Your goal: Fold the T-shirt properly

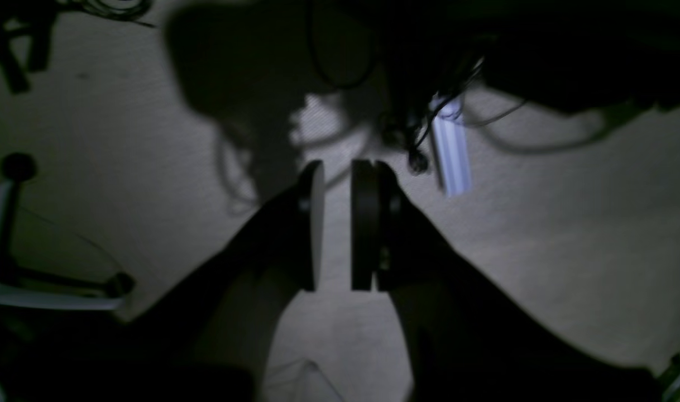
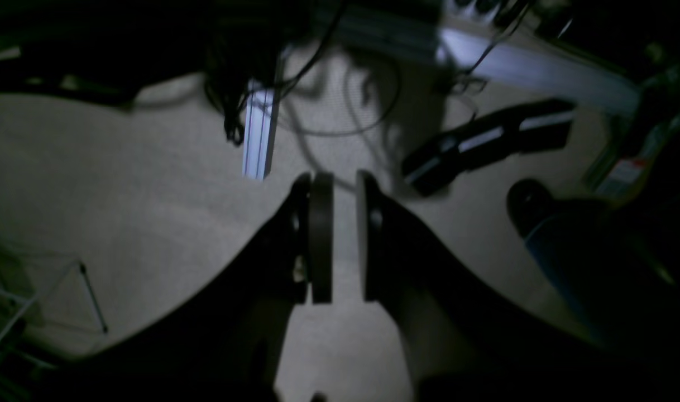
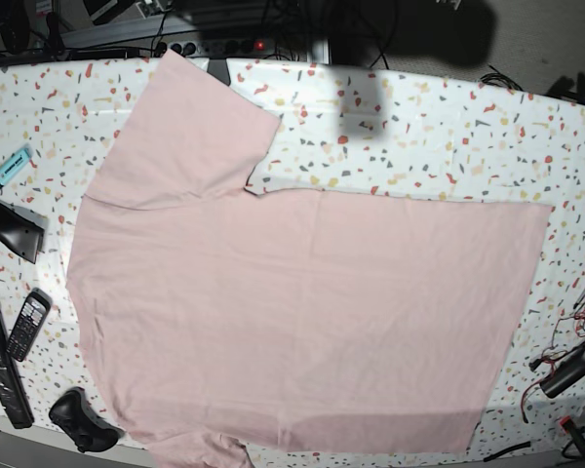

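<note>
The pale pink T-shirt lies spread flat on the speckled table, plain side up, collar end to the left and hem to the right. One sleeve points to the far edge, the other hangs at the near edge. Neither arm shows in the base view. In the dim left wrist view my left gripper hangs over carpeted floor, its pads a narrow gap apart with nothing between them. My right gripper stands the same way over the floor, empty.
On the table's left lie a teal marker, a phone, a long black bar and a black controller. Cables and tools crowd the right edge. On the floor are an aluminium rail and cables.
</note>
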